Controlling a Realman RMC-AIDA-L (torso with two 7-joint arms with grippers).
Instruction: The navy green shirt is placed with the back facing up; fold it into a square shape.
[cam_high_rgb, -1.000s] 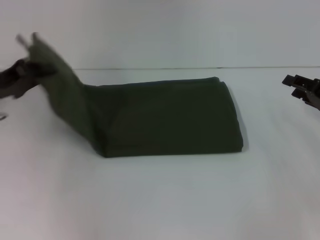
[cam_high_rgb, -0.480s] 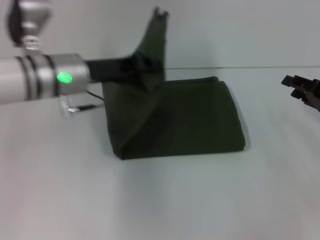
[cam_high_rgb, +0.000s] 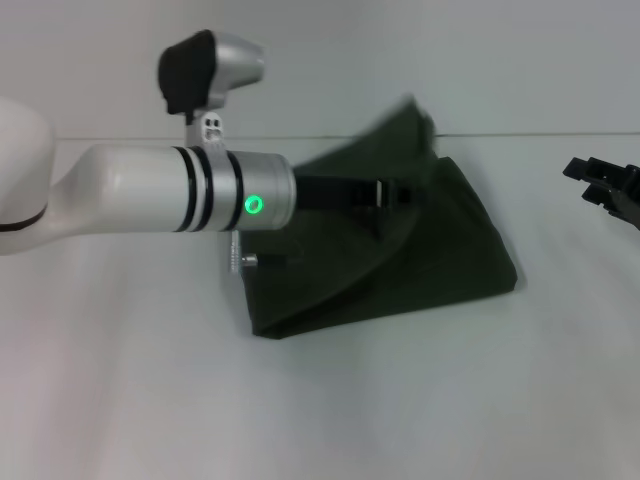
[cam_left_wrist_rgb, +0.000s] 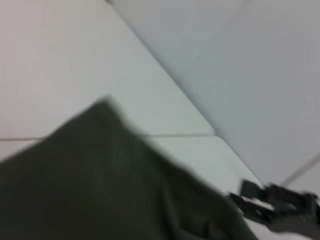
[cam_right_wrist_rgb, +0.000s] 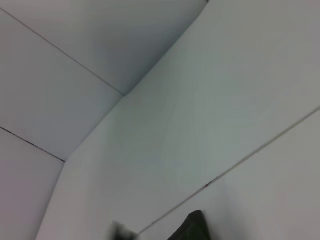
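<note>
Navy green shirt (cam_high_rgb: 440, 250), plain side, left pincer (cam_high_rgb: 400, 195) gripping

The left end effector (cam_high_rgb: 395, 200) is buried against the raised fold of the shirt (cam_high_rgb: 440, 250), so its fingers can't be made out. That lifted flap is blurred by motion. The right end effector (cam_high_rgb: 608, 188) is cut off at the picture's edge, its fingers open and empty.

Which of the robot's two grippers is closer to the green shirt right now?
Left. The left gripper is over the navy green shirt, holding a lifted fold of it. The right gripper hangs off to the shirt's right, apart from it.
</note>
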